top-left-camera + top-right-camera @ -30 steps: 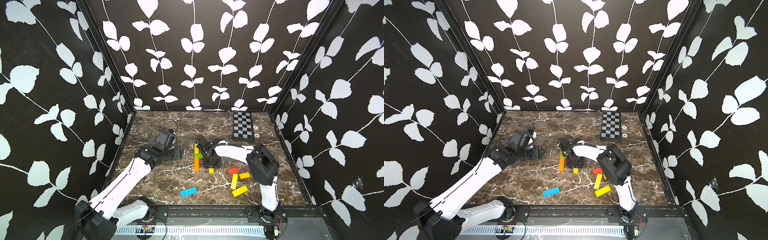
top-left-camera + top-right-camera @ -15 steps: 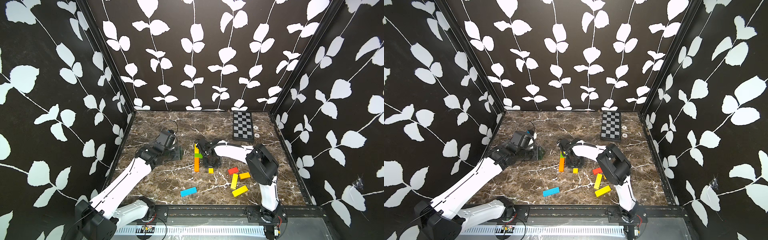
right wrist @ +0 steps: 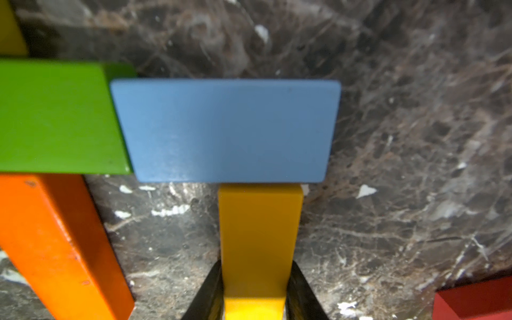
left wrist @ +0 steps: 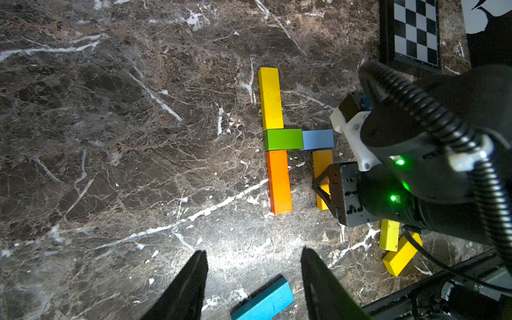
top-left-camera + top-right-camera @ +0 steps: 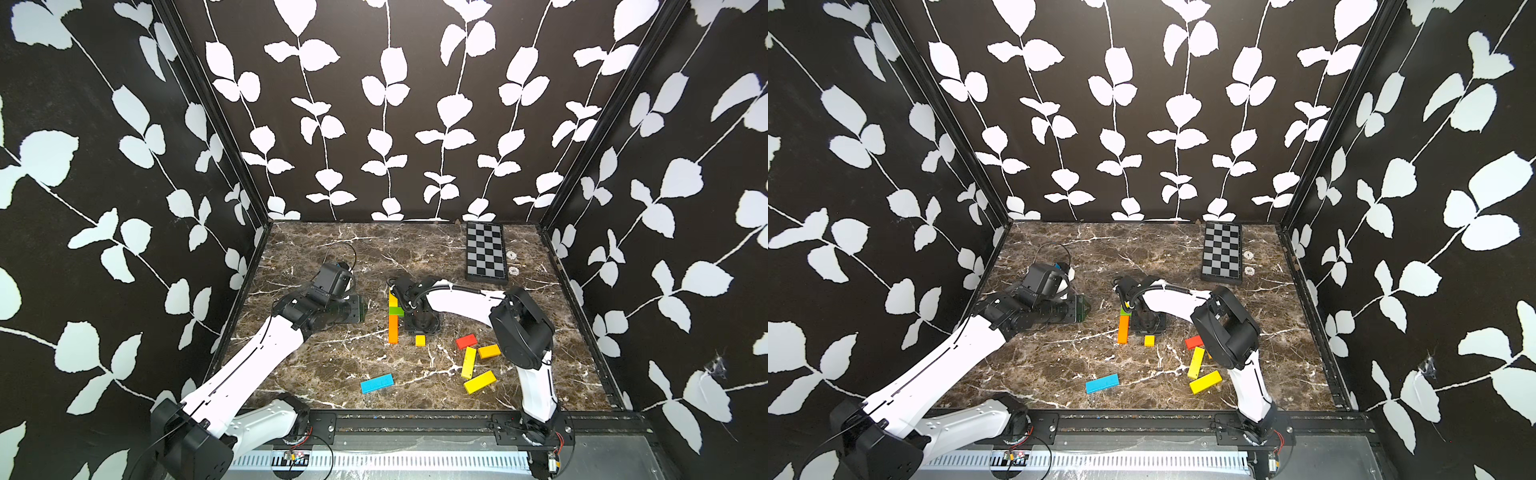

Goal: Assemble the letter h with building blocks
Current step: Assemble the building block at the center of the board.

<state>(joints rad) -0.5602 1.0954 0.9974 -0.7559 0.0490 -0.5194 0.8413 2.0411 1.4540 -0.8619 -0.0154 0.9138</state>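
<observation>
Yellow block (image 3: pixel 259 235) is sitting mostly hidden beneath the right gripper (image 3: pixel 255 279) in both top views. Its fingers (image 3: pixel 207 299) are straddling that block; left gripper (image 4: pixel 253 260) is hanging part-open, empty.

light: both top views evenly bright, shadows soft | glare: white hotspot on desk (image 4: pixel 166 230) by left tool (image 4: pixel 254 251) | focus: left tool dark, blurred; right wrist view soft

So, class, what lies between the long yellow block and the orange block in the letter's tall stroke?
A short green block, touching both the long yellow block and orange block; the left wrist view shows it.
</observation>
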